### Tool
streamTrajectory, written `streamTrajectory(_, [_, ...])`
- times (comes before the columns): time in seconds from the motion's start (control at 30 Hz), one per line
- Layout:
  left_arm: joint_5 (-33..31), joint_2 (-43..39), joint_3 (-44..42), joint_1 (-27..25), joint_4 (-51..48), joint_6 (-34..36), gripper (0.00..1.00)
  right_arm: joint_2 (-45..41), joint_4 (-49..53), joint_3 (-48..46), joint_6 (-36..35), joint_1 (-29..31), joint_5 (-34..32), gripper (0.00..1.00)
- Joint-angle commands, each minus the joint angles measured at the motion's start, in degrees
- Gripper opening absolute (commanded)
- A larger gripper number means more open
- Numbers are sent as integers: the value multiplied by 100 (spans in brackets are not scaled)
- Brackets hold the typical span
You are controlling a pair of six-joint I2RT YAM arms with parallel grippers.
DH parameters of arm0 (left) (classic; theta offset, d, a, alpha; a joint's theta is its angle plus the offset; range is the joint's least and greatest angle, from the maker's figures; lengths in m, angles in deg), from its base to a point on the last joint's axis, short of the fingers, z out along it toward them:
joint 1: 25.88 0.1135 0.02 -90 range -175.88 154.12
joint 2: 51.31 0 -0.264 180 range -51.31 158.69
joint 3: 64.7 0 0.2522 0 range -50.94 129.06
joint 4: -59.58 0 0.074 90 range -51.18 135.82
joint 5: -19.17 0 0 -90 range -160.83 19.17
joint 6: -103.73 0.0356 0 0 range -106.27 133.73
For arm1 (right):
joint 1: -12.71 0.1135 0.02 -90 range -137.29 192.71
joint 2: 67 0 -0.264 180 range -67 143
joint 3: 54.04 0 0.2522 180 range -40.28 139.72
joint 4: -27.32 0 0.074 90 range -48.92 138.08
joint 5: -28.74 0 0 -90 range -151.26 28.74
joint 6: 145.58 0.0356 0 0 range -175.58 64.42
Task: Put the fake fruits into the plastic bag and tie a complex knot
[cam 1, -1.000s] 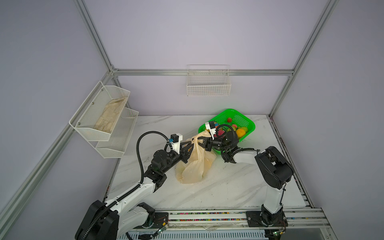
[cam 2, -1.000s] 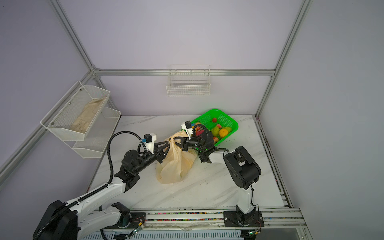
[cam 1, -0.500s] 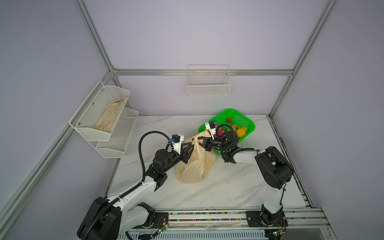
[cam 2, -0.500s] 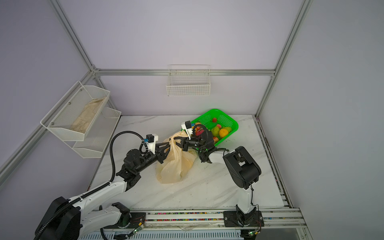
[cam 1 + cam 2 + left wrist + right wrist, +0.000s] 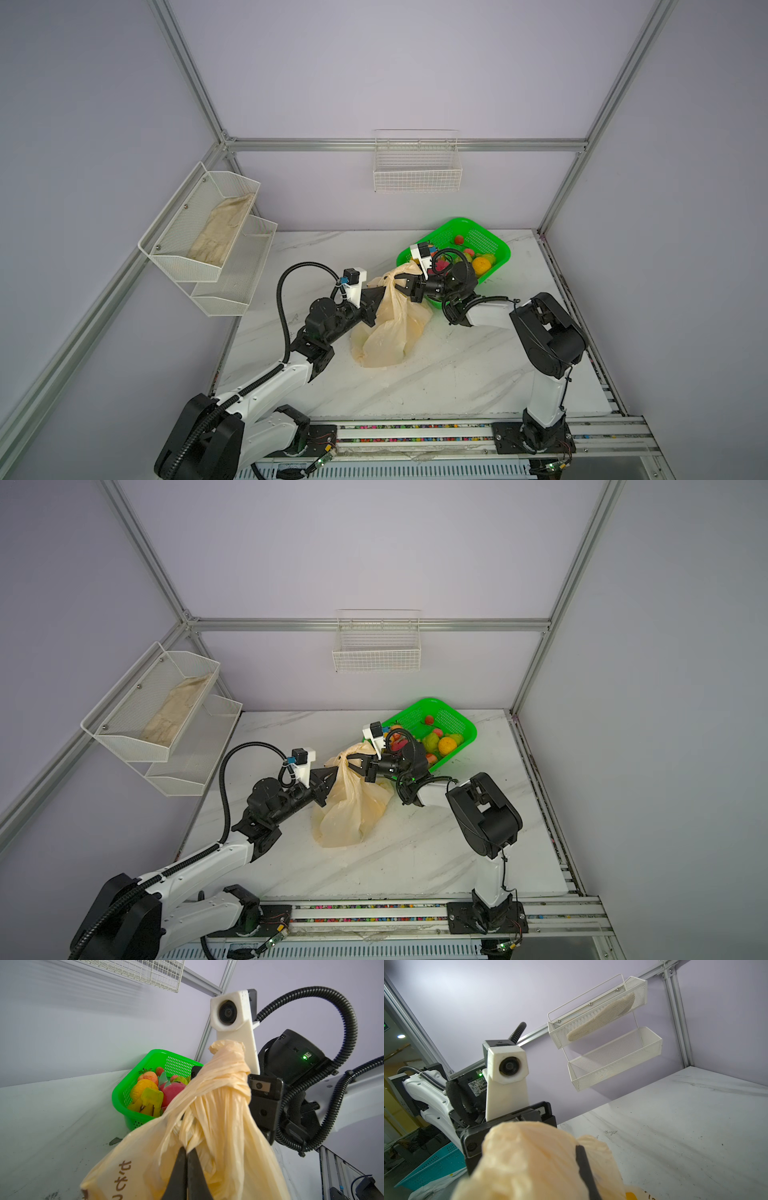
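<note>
We see the plastic bag [image 5: 390, 332] on the white marble counter [image 5: 457, 374], about in the middle between the two arms and just beside the green basket [image 5: 482, 239]. Its lower part rests on the counter, while its top is gathered into a narrow neck and held up. The left pincer [image 5: 186, 1150] is closed: in the left wrist view its two dark fingers [image 5: 178, 1172] meet at the tips and pinch a fold of the bag just under the neck. The right pincer [image 5: 397, 284] comes from the basket side and is closed around the neck itself. In both top views it clamps the twisted plastic from two sides. In the right wrist view we see only one finger [image 5: 584, 1165] lying against the bag, the rest being hidden by the plastic. At the top of the neck the plastic is wound into a lump, the knot [image 5: 228, 1064], with a short tail above it; how tight it is we cannot tell. Brown lettering [image 5: 122, 1176] is printed on the side of the bag. The fake fruits [image 5: 480, 264] that we can see lie in the basket: orange, red, green, yellow and pink ones. The bag looks filled, but what is inside we cannot tell. On the left wall hangs a white mesh shelf [image 5: 232, 185] with a pale cloth-like piece [image 5: 224, 232] in its upper tier.
</note>
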Motion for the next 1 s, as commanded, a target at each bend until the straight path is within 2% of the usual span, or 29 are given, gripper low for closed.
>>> streamTrajectory(0.0, [-43, -260, 178, 37, 53, 50, 0, -168, -110, 69, -122, 13, -82, 0])
streamTrajectory(0.13, [-210, -490, 128, 45, -155, 126, 0, -255, 329, 62, -498, -31, -213, 0])
streamTrajectory(0.3, [-374, -644, 122, 66, -426, 219, 0, -472, 1552, 139, -1486, -40, -460, 2])
streamTrajectory(0.6, [-786, -813, 206, 105, -1052, 314, 0, -667, 2073, 70, -1837, -67, -774, 16])
streamTrajectory(0.83, [-644, -777, 163, 114, -982, 290, 0, -997, 2625, -125, -2218, -84, -1173, 34])
streamTrajectory(0.87, [-615, -772, 145, 113, -945, 302, 0, -1075, 2744, -169, -2301, -86, -1257, 44])
streamTrajectory(0.97, [-513, -735, 140, 123, -891, 318, 0, -1319, 3075, -340, -2519, -99, -1534, 53])
